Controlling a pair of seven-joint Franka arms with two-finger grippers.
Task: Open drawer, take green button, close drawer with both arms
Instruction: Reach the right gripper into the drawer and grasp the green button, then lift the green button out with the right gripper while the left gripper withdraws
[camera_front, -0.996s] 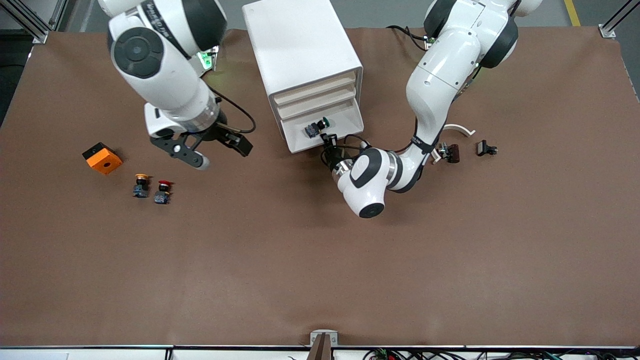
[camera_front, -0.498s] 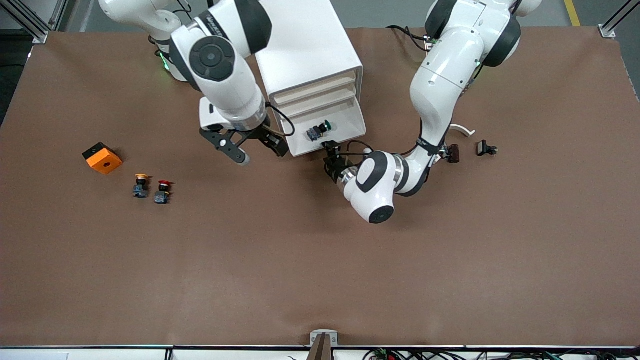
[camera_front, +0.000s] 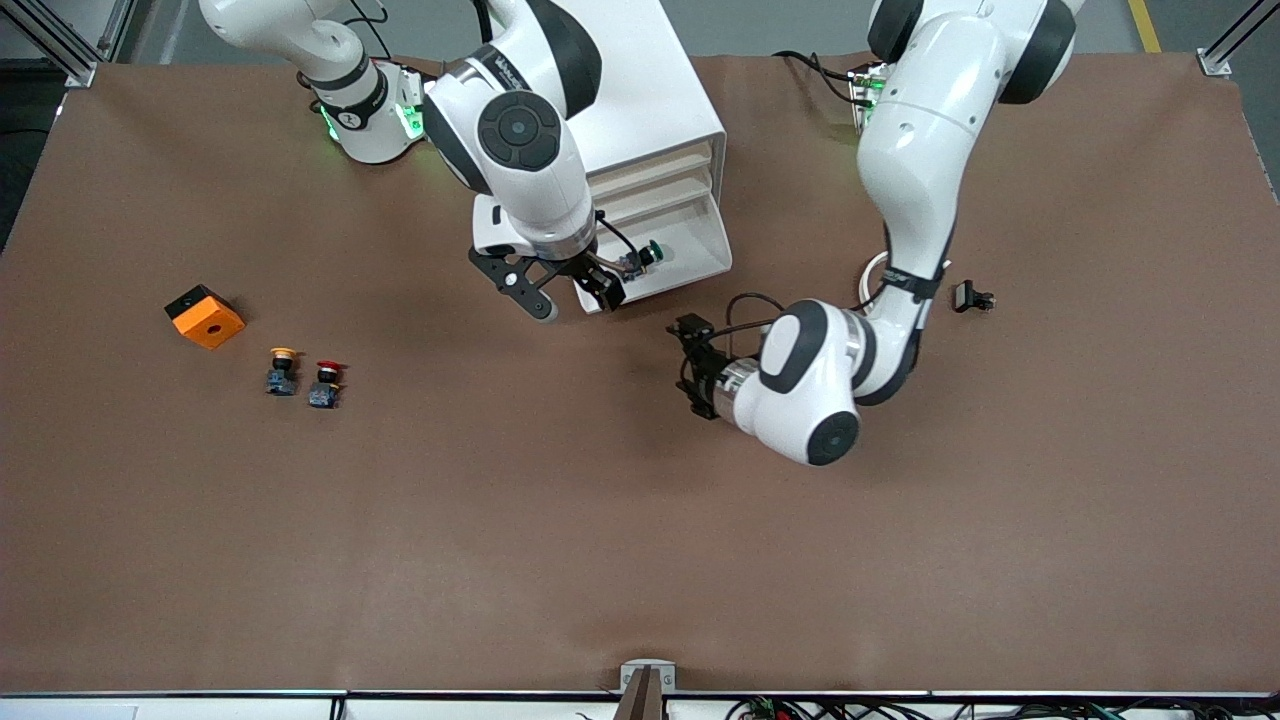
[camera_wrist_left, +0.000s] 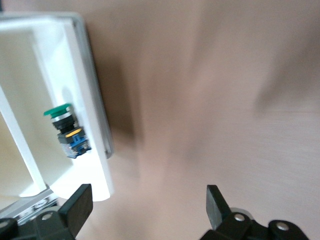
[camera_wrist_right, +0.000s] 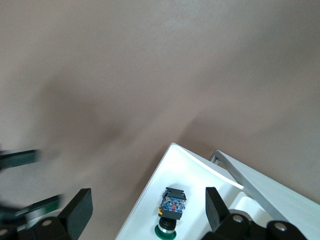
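Drawer (camera_front: 690, 262) pulled out of white cabinet (camera_front: 640, 90), lowest one, open. Green-capped button (camera_front: 645, 252) lies on its side in drawer, near the front edge; also seen in left wrist view (camera_wrist_left: 67, 131) and right wrist view (camera_wrist_right: 171, 209).

Right hand (camera_front: 568, 296) over the drawer's front corner at the right arm's end, fingers spread, nothing held. Button sits at about 2 o'clock from it in front view, just beside one finger (camera_front: 605, 290), not touching as far as visible.

Left hand (camera_front: 692, 362) over bare worktop (camera_front: 640, 520), clear of the drawer, fingers spread, empty. Button at about 11 o'clock from it, well apart.

Elsewhere on worktop: orange block (camera_front: 204, 316), yellow-capped button (camera_front: 282, 371), red-capped button (camera_front: 325, 384) toward right arm's end; small black part (camera_front: 972, 296) toward left arm's end.
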